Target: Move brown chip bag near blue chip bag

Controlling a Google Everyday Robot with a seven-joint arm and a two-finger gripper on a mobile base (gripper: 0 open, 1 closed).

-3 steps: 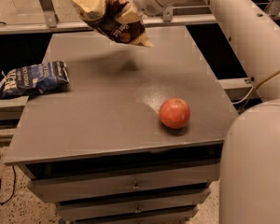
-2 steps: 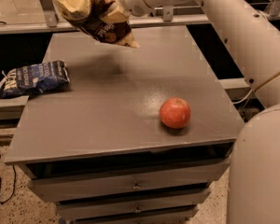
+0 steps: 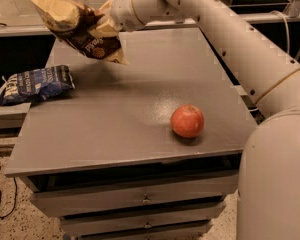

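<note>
My gripper (image 3: 101,21) is shut on the brown chip bag (image 3: 72,26) and holds it in the air above the back left of the grey table (image 3: 120,129). The bag is dark brown with pale tan ends and hangs tilted, one tan end pointing up to the left. The blue chip bag (image 3: 35,84) lies flat at the table's left edge, below and to the left of the held bag, apart from it.
A red apple (image 3: 187,120) sits near the table's front right. My white arm (image 3: 250,49) reaches across the right side. Drawers (image 3: 140,199) lie below the tabletop. A cable lies on the floor at the left.
My gripper has carried the brown chip bag to the left, closer to above the blue chip bag. The blue bag and the apple have not moved.
</note>
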